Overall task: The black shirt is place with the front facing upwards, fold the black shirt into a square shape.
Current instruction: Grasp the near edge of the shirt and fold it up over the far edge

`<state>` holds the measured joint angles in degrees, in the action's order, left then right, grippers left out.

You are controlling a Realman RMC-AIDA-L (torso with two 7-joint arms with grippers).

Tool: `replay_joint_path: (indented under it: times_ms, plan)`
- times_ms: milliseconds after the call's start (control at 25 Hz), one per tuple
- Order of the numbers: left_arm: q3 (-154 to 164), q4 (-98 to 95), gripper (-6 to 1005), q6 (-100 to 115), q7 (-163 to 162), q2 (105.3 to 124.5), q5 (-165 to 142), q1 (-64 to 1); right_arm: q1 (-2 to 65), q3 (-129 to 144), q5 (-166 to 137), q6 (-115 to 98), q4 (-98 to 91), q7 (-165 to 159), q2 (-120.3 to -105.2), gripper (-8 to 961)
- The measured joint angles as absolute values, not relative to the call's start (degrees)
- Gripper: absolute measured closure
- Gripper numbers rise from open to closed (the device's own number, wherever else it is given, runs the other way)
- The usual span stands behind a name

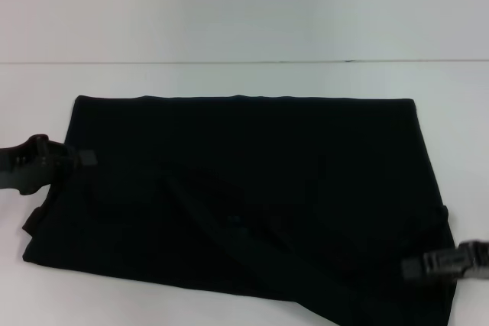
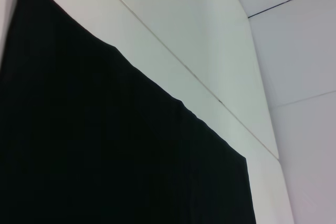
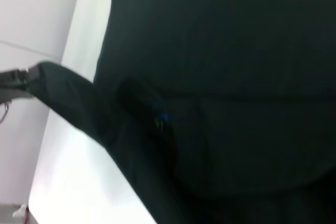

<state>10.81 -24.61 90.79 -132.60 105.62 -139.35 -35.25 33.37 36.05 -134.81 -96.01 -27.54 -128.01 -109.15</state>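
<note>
Spread across the white table (image 1: 229, 78), with one part held up, the big soft black shirt (image 1: 252, 181) showed a small blue neck label (image 1: 234, 223) near its middle. The black left gripper (image 1: 76, 158) sat at the shirt's left edge and the black right gripper (image 1: 416, 266) at its near right edge. The left gripper was squeezed nearly together on the cloth, but I could not tell if the right one was apart or squeezed together.
</note>
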Motion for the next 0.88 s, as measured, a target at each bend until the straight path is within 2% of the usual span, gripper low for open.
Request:
replay_joint_path:
  times_ms: [160, 520, 680, 880]
  plan:
    - [10.8, -24.6, 959, 91.1, -132.2, 105.82, -139.3, -35.2, 33.6, 40.0, -134.9, -96.0, -26.2, -126.5, -109.71, 286]
    - [10.7, -24.6, 960, 91.9, -131.1, 106.29, -139.1, -35.0, 34.3, 44.4, -138.2, -94.5, -26.0, -123.3, -111.24, 285]
    - [10.6, -24.7, 960, 91.9, -130.7, 106.34, -139.1, -34.8, 34.5, 42.7, -138.3, -96.0, -26.3, -122.7, -110.5, 293]
    - [10.5, -24.7, 959, 91.9, -130.7, 106.34, -139.1, -34.8, 34.4, 37.7, -138.0, -100.6, -26.5, -121.2, -108.73, 296]
